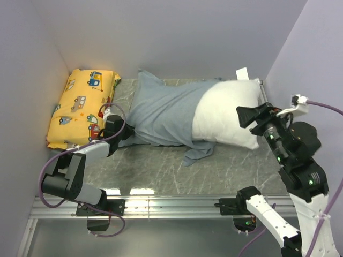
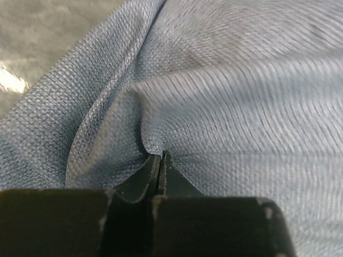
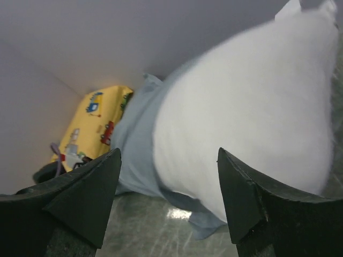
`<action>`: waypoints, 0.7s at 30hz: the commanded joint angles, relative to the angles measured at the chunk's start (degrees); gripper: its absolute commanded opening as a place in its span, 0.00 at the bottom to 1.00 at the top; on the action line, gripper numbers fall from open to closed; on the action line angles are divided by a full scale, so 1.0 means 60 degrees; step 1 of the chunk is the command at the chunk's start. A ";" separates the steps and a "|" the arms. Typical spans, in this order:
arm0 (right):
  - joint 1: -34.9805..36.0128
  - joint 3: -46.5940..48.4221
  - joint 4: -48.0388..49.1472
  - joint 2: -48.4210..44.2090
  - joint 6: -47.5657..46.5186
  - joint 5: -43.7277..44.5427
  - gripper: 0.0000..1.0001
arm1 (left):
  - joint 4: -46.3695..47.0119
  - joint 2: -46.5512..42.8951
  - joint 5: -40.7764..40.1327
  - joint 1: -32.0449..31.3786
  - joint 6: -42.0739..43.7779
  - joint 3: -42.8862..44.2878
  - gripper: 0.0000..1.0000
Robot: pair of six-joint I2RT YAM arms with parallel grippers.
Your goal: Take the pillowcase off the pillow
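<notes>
The blue-grey pillowcase [image 1: 161, 115] lies across the middle of the table and covers the left half of the white pillow [image 1: 228, 112], whose right half is bare. My left gripper [image 1: 119, 128] is shut on a fold of the pillowcase [image 2: 225, 118] at its left end; the fingertips [image 2: 155, 166] are pressed together in the cloth. My right gripper [image 1: 244, 116] is open and empty, held at the pillow's right side. In the right wrist view the pillow [image 3: 246, 112] and pillowcase [image 3: 139, 139] show beyond my open right gripper [image 3: 169, 155].
A yellow cartoon-car pillow [image 1: 83, 107] lies at the back left against the wall; it also shows in the right wrist view [image 3: 94, 126]. Lilac walls close in the left, back and right. The grey marble tabletop [image 1: 161, 166] runs to a metal rail at the near edge.
</notes>
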 commanded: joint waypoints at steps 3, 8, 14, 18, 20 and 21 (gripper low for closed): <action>-0.0023 0.0663 0.0356 -0.0392 0.0141 -0.0403 0.80 | 0.0089 0.0199 0.0370 -0.0077 0.0156 -0.0298 0.00; -0.0009 0.0826 0.0253 -0.0026 -0.0020 -0.0008 0.81 | 0.0192 0.0038 0.0473 -0.0179 0.0098 -0.0459 0.01; -0.0023 -0.0810 0.1041 0.1350 -0.0196 0.0767 0.83 | -0.0086 -0.0606 0.0400 -0.0414 0.0185 -0.0722 0.00; -0.0038 -0.1635 0.1496 0.2782 -0.0298 0.2477 0.87 | -0.0480 -0.1278 0.0371 -0.0487 0.0288 -0.0855 0.00; -0.0067 -0.1783 0.1426 0.3356 -0.0241 0.2891 0.88 | -0.0598 -0.1499 0.0370 -0.0502 0.0317 -0.0913 0.01; -0.0067 -0.1855 0.1439 0.3735 -0.0197 0.3081 0.88 | -0.0657 -0.1674 0.0327 -0.0502 0.0317 -0.0928 0.01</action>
